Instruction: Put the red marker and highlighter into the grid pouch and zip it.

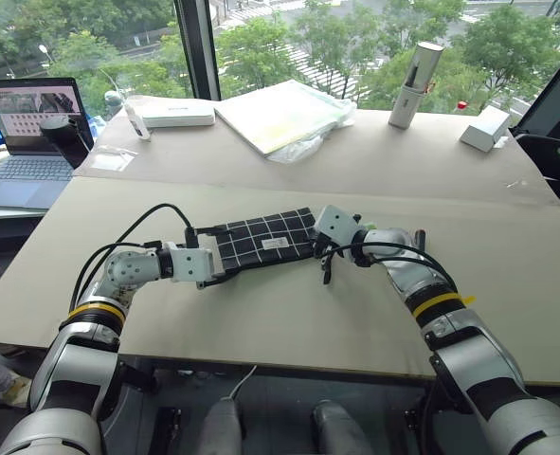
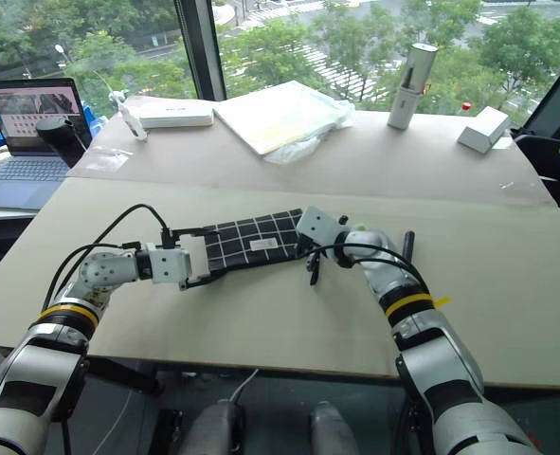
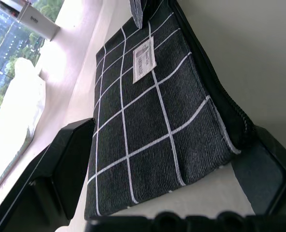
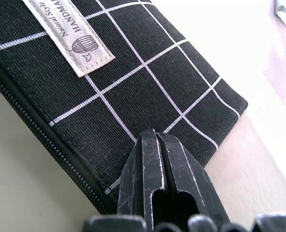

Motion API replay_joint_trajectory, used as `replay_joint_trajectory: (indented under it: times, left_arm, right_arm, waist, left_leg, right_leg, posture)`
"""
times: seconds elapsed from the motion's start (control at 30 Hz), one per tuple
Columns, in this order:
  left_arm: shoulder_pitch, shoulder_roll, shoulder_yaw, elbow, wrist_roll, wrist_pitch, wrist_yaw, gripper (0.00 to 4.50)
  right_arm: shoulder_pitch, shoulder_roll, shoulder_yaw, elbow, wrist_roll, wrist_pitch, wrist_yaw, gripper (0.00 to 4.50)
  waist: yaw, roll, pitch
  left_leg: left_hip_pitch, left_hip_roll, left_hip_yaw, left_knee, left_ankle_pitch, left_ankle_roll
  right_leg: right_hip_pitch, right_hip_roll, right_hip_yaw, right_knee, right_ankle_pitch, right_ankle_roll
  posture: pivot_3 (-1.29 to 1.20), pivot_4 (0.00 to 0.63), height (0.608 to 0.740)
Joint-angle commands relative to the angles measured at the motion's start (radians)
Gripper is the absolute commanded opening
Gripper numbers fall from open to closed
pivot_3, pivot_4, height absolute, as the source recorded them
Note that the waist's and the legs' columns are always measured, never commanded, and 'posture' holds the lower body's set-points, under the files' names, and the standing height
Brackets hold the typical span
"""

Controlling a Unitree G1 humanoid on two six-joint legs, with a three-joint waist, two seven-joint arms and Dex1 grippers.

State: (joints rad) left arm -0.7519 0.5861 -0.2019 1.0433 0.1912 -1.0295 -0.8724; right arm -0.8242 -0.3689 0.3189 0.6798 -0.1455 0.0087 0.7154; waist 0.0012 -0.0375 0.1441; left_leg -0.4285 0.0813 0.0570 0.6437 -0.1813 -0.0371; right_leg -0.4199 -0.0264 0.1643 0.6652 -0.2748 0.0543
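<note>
grid pouch (image 1: 261, 239) between wide-open left tool (image 3: 157, 183) fingers, closed right tool (image 4: 155, 145) at its end, label (image 4: 67, 41) legible in wrist view

We see two arms of silver-grey shells over black joints, each ringed by a yellow band above the wrist. Black cables loop from each forearm to a pale grey wrist block. Each pincer ends in two black fingers: left pincer (image 1: 225, 254), right pincer (image 4: 158, 145).

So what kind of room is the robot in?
Probably an office or lab high up in a building. There's a big work table by a tall window looking down on treetops, and an open laptop off to the side.
</note>
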Motion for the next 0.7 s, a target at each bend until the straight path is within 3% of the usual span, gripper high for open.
replay_joint_trajectory:
  times: [0.03, 0.07, 0.33, 0.4, 0.53, 0.7]
  left_arm:
    - [-0.005, -0.017, -0.027, 0.015, 0.012, -0.025, -0.005, 3.96]
    - [-0.005, -0.019, -0.029, 0.014, 0.008, -0.026, -0.008, 3.72]
    - [-0.004, -0.020, -0.034, 0.020, -0.023, -0.027, -0.058, 0.54]
    - [-0.006, -0.026, -0.034, 0.015, -0.035, -0.022, -0.074, 0.03]
    - [-0.008, -0.033, -0.029, 0.009, -0.051, 0.007, -0.091, 0.03]
    - [-0.004, -0.039, -0.012, -0.012, -0.079, 0.090, -0.118, 0.00]
  right_arm:
    - [-0.001, -0.001, -0.015, 0.008, -0.011, 0.007, -0.002, 0.00]
    - [0.000, 0.000, -0.016, 0.007, -0.011, 0.007, -0.001, 0.00]
    - [0.001, 0.003, -0.026, 0.012, -0.010, 0.008, -0.001, 0.00]
    - [0.000, 0.004, -0.028, 0.013, -0.009, 0.010, 0.001, 0.00]
    - [-0.009, 0.017, -0.063, 0.018, 0.020, 0.037, -0.018, 0.00]
    - [-0.032, 0.054, -0.226, -0.046, 0.205, 0.177, 0.030, 1.50]
  waist:
    - [-0.001, 0.000, 0.000]
    - [-0.001, 0.000, 0.000]
    - [-0.006, 0.000, 0.000]
    - [-0.008, 0.000, 0.000]
    - [-0.011, 0.000, 0.000]
    - [-0.012, 0.000, 0.000]
  left_leg:
    - [0.000, 0.000, 0.000, 0.000, 0.000, 0.000]
    - [0.000, 0.000, 0.000, 0.000, 0.000, 0.000]
    - [-0.001, 0.000, 0.000, 0.000, 0.000, 0.000]
    - [-0.001, 0.000, 0.000, 0.000, 0.000, 0.000]
    - [-0.001, 0.000, 0.000, -0.001, 0.000, 0.000]
    - [-0.001, 0.000, -0.001, -0.001, 0.000, 0.000]
  right_leg:
    - [0.000, 0.000, 0.000, 0.000, 0.000, 0.000]
    - [0.000, 0.000, 0.000, 0.000, 0.000, 0.000]
    - [-0.001, 0.000, 0.000, 0.000, 0.000, 0.000]
    - [-0.001, 0.000, 0.000, 0.000, 0.000, 0.000]
    - [-0.001, 0.000, 0.000, 0.000, 0.000, 0.000]
    - [-0.001, 0.000, 0.000, 0.000, 0.000, 0.000]
  posture:
    - [0.00, 0.150, 0.736]
    - [0.00, 0.150, 0.736]
    - [0.00, 0.150, 0.736]
    - [0.00, 0.150, 0.736]
    - [0.00, 0.150, 0.736]
    - [0.00, 0.150, 0.736]
